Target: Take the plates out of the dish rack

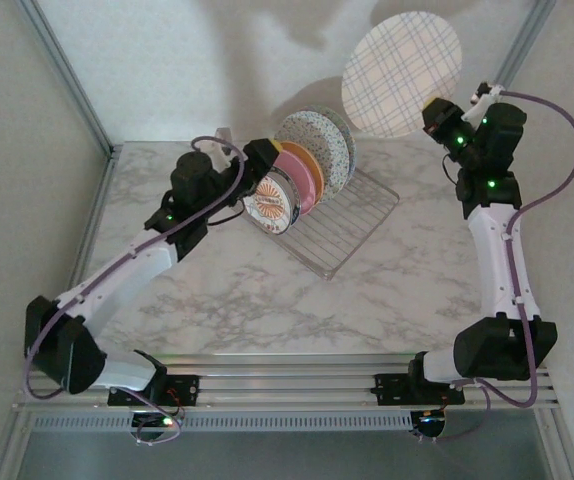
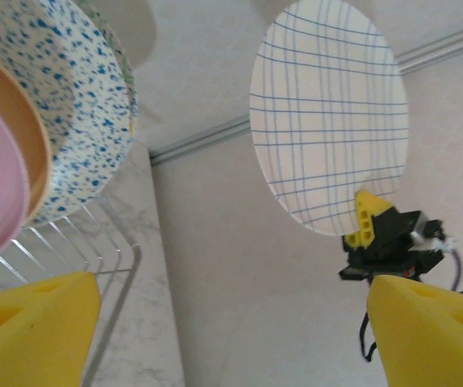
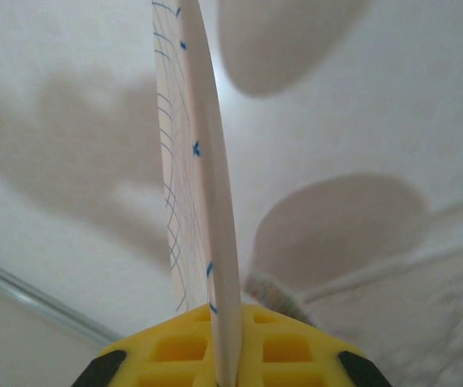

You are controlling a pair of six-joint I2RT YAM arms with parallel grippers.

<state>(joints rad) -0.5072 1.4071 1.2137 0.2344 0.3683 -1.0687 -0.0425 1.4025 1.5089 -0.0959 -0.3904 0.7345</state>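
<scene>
Plates are mostly still racked: we see a sunburst plate (image 1: 267, 206) at the front, then a pink plate (image 1: 301, 187), an orange plate (image 1: 312, 166) and speckled plates (image 1: 319, 140) behind, all on edge in the dish rack (image 1: 355, 224) at mid-table. One grid-patterned plate (image 1: 402, 72) is out, held on edge high over the table's far right, with the right gripper (image 3: 228, 343) clamped shut on its lower rim. The left gripper (image 2: 231, 334) sits just beside the front of the row, fingers spread wide and holding nothing, so we judge one plate lifted but not yet set down and the rest to go.
</scene>
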